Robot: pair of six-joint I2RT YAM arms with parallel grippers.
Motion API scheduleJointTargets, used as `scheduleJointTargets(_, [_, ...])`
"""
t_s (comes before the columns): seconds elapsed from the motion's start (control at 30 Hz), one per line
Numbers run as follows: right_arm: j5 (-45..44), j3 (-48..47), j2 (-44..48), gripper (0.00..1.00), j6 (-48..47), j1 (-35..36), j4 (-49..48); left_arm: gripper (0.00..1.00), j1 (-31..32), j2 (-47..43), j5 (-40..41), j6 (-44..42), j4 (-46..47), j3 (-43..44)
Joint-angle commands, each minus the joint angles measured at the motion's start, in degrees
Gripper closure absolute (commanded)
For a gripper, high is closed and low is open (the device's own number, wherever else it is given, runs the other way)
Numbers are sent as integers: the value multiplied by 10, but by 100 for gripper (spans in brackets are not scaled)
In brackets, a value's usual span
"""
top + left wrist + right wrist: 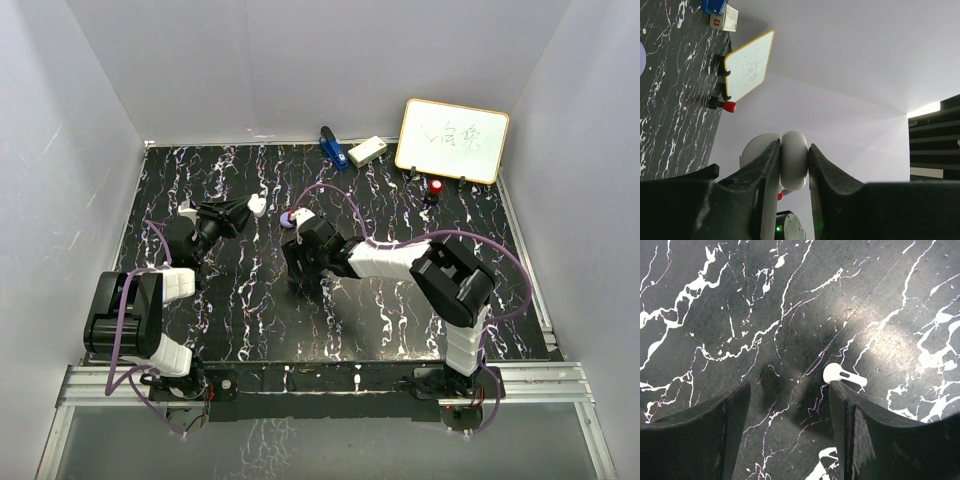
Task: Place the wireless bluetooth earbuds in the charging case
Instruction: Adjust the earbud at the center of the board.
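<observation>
Bright, even overhead light washes the white walls (250,70) in the top view, a hazy glare patch sits on the black marbled table (890,340) beside soft shadows of the right gripper's fingers (730,430), and the left gripper's fingers (765,195) look slightly blurred, perhaps too close.

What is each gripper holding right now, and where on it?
Left gripper pinches the white charging case across its rounded sides. Right gripper is open, holding nothing; a white earbud lies beside one finger.

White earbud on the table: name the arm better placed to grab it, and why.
Right. The open right gripper hangs over the white earbud, just off one fingertip; the left gripper is shut on the white case.
</observation>
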State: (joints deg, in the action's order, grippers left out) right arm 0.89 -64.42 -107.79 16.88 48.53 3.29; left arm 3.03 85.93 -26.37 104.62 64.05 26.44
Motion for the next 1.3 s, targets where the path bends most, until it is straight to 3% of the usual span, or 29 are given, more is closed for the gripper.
scheduleJointTargets(0.0, [8, -32, -10, 38, 6, 1, -11, 100, -6, -12, -12, 3, 30, -5])
scheduleJointTargets(0.53, [2, -75, 1, 39, -3, 4, 2, 100, -15, -15, -17, 6, 31, -7])
scheduleJointTargets(0.93, [-156, -136, -4, 44, -7, 4, 106, 100, -16, -19, -17, 0, 19, -4])
scheduleJointTargets(1.27, [-161, -153, -38, 44, -9, 4, 131, 100, -16, -15, -19, -2, 16, 2])
